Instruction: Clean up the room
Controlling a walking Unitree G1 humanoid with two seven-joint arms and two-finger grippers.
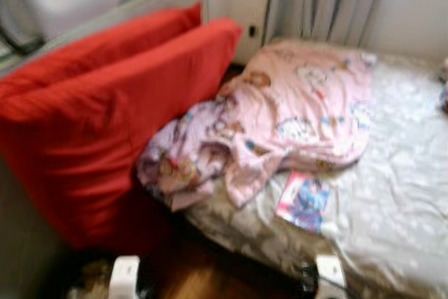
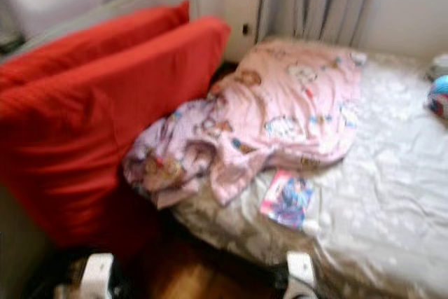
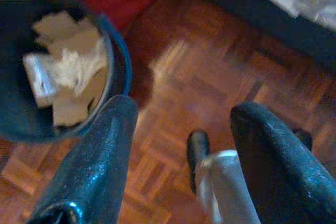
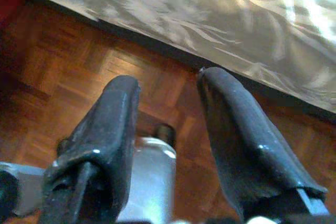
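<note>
Task things sit on the bed [image 1: 399, 173], which fills the right half of the head view. A crumpled pink printed blanket [image 1: 294, 113] lies bunched at frame centre, 1 end trailing toward the lower left over the mattress edge. Just below it, at lower centre, a small colourful booklet [image 1: 303, 202] lies flat on the pale sheet, touching or nearly touching the blanket's hem. 2 red cushions [image 1: 105, 117] lean at the left of the frame against a grey bed frame. A blue ball-like item [image 2: 439, 96] shows at the far right edge, blurred.

Both arms hang low over parquet floor [image 3: 210, 77]. Left tool [image 3: 181, 129]: fingers spread, nothing between them. Right tool [image 4: 168, 108]: fingers spread, nothing held, the bed edge just beyond.

Judged step: approach the bed and take the first loose item. The booklet looks the easiest start. It lies flat, so a finger should slide under a free edge, not press down on the soft sheet. Head view is blurred; settle before reaching.

Containers: a dark blue bin [image 3: 121, 66], upper left of the left wrist view, stands on the floor beside red fabric. It holds crumpled paper and tan scraps, partly full with room left.
</note>
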